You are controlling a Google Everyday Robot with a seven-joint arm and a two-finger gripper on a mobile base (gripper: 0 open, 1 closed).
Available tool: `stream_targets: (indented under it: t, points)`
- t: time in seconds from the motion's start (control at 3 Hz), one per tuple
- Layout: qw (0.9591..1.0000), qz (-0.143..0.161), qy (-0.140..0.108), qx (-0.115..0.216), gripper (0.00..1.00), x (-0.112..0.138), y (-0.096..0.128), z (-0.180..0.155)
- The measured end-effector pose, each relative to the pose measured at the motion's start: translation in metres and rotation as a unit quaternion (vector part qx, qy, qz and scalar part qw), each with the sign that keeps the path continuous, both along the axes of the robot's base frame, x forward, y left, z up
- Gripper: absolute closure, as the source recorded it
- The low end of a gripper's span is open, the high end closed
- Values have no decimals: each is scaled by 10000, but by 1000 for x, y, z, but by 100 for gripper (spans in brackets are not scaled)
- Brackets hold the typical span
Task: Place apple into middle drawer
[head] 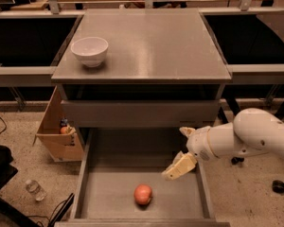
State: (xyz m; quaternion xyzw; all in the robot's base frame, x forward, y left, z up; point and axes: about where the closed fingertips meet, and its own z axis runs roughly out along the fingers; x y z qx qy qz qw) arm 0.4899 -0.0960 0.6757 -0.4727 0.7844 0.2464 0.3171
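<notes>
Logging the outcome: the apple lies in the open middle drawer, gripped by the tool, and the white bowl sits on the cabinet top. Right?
Not gripped. In the camera view the apple lies free on the floor of the middle drawer; the tool hangs open, apart from it, nearer the drawer's right wall. The white bowl does sit on the cabinet top.

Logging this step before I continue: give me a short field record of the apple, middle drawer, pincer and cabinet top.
apple: lying on the drawer floor near the front, nothing touching it
middle drawer: pulled out, floor bare except for the apple
pincer: open, over the drawer's right side, up and right of the apple
white bowl: upright on the cabinet top, left side
task state: apple is in the drawer
</notes>
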Motion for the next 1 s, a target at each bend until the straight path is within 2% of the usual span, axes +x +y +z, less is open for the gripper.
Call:
stream_targets:
  t: [0.33, 0.67, 1.0]
  points:
    - [9986, 355, 175, -356, 0, -23, -4, 46]
    - [9942, 682, 389, -728, 0, -39, -1, 68]
    - [9887, 992, 430, -1042, 0, -44, 12, 63]
